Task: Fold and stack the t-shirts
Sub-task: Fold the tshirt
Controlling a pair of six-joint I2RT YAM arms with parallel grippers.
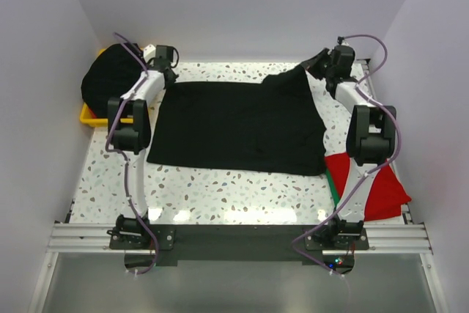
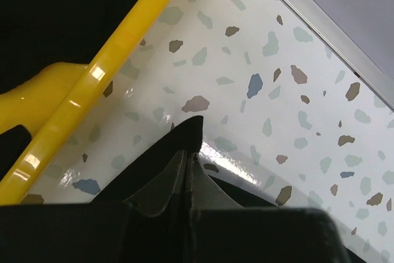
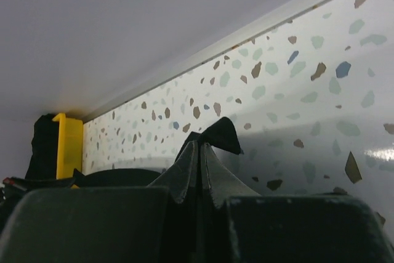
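Observation:
A black t-shirt (image 1: 238, 126) lies spread on the speckled table. My left gripper (image 1: 168, 71) is shut on its far left corner; in the left wrist view my left gripper (image 2: 189, 152) pinches black cloth (image 2: 188, 130) a little above the table. My right gripper (image 1: 322, 64) is shut on the far right corner and holds it lifted; in the right wrist view my right gripper (image 3: 201, 146) has a black cloth tip (image 3: 223, 135) poking out past it. A red t-shirt (image 1: 381, 185) lies at the right, partly under my right arm.
A yellow bin (image 1: 91, 116) at the far left holds a pile of black shirts (image 1: 110, 75); its rim (image 2: 92, 84) runs close to my left gripper. White walls stand close on three sides. A green strip (image 1: 333, 194) shows beside the red shirt.

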